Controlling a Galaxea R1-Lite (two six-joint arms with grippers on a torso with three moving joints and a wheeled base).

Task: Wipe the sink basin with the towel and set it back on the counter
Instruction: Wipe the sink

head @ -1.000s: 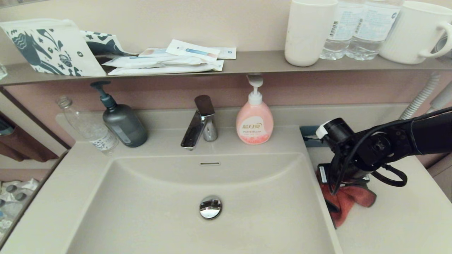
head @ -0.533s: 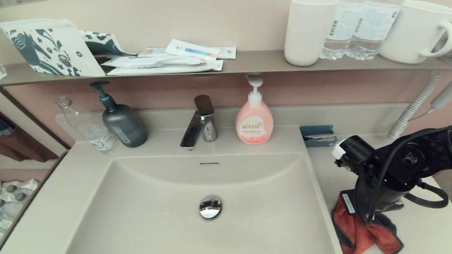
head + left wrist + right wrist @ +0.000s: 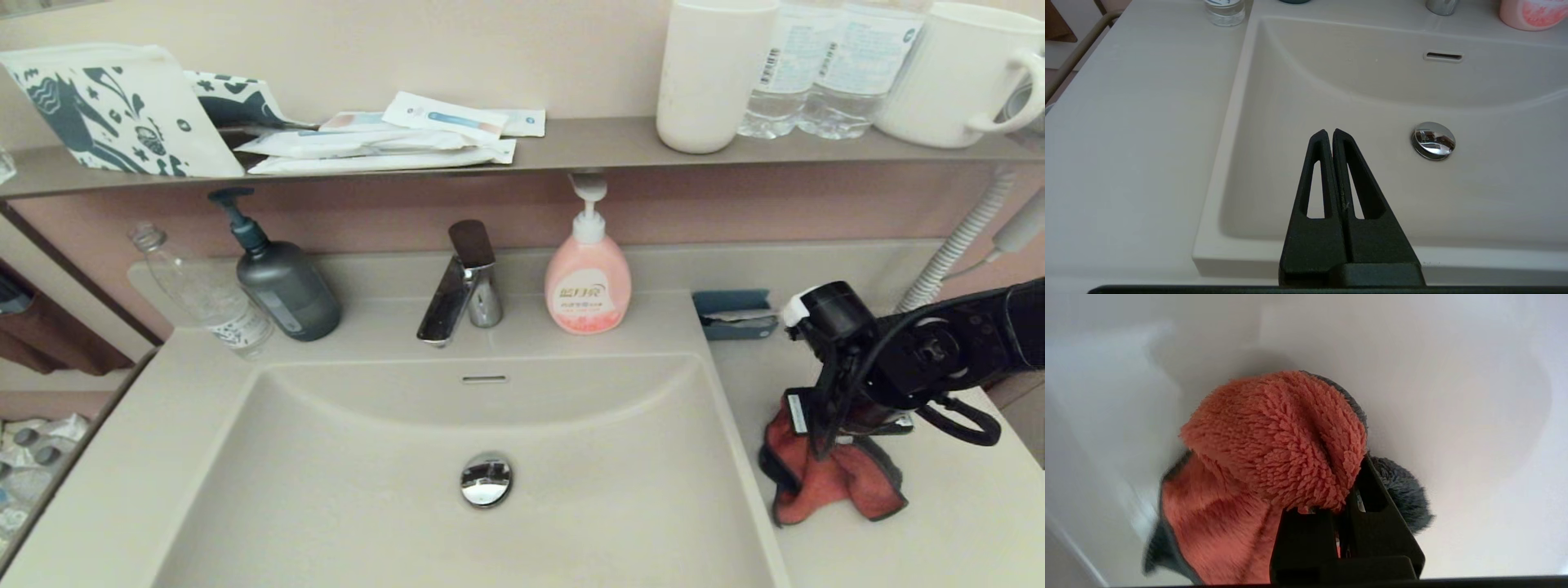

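Note:
The red-orange towel (image 3: 826, 483) with its dark grey reverse hangs bunched from my right gripper (image 3: 841, 441), which is shut on it over the counter (image 3: 947, 514), just right of the sink basin (image 3: 359, 457). In the right wrist view the towel (image 3: 1274, 441) covers the fingertips of the right gripper (image 3: 1341, 477). Whether the cloth's lower end rests on the counter I cannot tell. The basin holds a chrome drain plug (image 3: 486, 479) and an overflow slot (image 3: 485, 379). My left gripper (image 3: 1329, 132) is shut and empty, parked over the front left part of the basin (image 3: 1372, 98).
A faucet (image 3: 461, 286), a pink soap bottle (image 3: 588, 282), a grey pump bottle (image 3: 282, 282) and a clear bottle (image 3: 204, 294) stand behind the basin. A small blue holder (image 3: 735, 314) sits at the back of the right counter. The shelf (image 3: 588, 143) above carries cups, bottles and a patterned pouch (image 3: 114, 110).
My right arm carried the towel from the basin's right rim rightward onto the counter side, first toward the front edge, then back a little. The left gripper shows no change.

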